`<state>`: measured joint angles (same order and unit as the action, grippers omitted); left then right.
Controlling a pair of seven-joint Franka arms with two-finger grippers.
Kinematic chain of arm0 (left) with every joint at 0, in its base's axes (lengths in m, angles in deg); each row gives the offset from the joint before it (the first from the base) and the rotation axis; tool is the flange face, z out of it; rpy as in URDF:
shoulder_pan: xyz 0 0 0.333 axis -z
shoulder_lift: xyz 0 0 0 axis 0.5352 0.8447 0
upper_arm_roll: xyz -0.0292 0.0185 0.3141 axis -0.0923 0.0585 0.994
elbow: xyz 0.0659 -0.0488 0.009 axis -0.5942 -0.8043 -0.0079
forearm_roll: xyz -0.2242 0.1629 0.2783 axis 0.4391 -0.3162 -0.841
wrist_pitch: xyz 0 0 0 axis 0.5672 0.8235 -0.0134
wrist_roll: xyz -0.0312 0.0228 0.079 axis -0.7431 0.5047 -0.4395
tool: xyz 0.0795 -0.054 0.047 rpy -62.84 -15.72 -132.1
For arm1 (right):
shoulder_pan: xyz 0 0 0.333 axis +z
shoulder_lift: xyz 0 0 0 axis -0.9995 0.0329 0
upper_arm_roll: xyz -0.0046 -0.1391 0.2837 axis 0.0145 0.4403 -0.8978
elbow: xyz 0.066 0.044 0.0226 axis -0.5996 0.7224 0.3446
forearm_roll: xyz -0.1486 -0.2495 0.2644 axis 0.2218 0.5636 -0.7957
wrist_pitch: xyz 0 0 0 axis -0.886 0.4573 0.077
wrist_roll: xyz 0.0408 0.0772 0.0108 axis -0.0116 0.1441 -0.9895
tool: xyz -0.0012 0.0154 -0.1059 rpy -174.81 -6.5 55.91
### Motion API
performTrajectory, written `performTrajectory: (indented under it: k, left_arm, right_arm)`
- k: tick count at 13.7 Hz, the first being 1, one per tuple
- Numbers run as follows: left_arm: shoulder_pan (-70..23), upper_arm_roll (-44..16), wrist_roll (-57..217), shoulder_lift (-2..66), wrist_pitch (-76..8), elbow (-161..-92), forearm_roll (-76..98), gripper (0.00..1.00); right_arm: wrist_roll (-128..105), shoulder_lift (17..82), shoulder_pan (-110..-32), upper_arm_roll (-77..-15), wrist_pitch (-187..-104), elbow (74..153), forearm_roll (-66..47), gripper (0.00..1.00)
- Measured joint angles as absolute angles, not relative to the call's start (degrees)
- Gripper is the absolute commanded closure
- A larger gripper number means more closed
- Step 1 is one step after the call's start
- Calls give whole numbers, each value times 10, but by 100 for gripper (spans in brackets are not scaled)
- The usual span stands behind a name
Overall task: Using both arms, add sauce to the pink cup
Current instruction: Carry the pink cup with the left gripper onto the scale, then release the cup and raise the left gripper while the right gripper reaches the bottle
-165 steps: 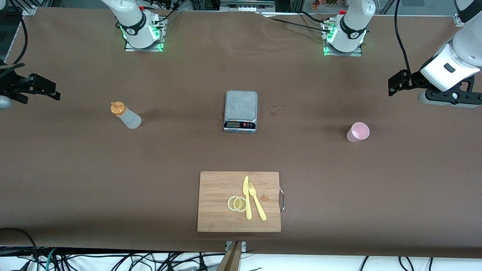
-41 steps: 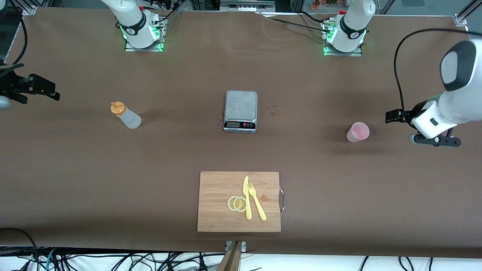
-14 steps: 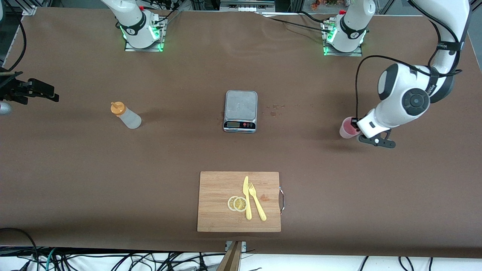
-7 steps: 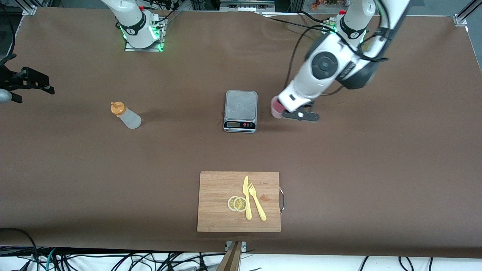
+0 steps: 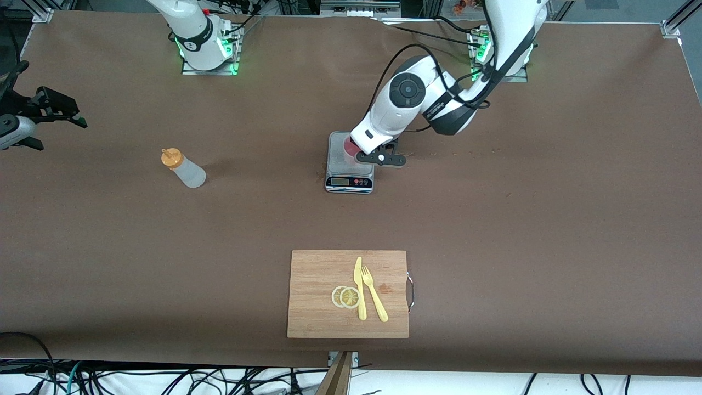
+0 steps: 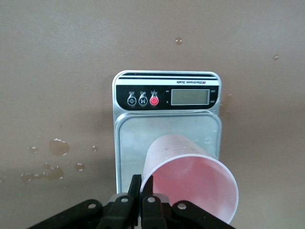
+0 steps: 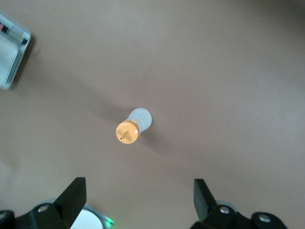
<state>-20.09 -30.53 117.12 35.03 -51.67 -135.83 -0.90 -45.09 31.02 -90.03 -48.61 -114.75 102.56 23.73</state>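
My left gripper [image 5: 356, 152] is shut on the rim of the pink cup [image 5: 349, 148], one finger inside and one outside. It holds the cup tilted over the platform of the silver scale [image 5: 349, 182]. In the left wrist view the cup [image 6: 190, 186] shows its open mouth, my left gripper [image 6: 141, 183] pinches its wall, and the scale [image 6: 167, 98] lies under it. The squeeze bottle [image 5: 184, 168] with its orange cap stands toward the right arm's end of the table. My right gripper [image 5: 64, 109] is open, up in the air beside that end. In the right wrist view the bottle [image 7: 133, 125] is below my right gripper [image 7: 138, 188].
A wooden cutting board [image 5: 318, 323] lies nearer the front camera, with two lemon slices [image 5: 345, 297], a yellow knife [image 5: 360, 288] and a yellow fork [image 5: 374, 300] on it. Small wet spots [image 6: 58, 147] mark the table beside the scale.
My left arm took hold of the pink cup at the left arm's end of the table and carried it over the scale. My right gripper shifted slightly.
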Motion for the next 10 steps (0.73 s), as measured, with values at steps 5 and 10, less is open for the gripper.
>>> performTrajectory:
  k: [5,10]
  left_arm:
    - [-190,-304,1193,383,-520,-1333,-40,81]
    - [-183,-304,1199,387,-516,-1332,-40,0]
  right_arm:
    - [-630,321,-928,-483,-1146,1068,195,0]
    - [-843,362,-993,-482,-1148,1088,122,0]
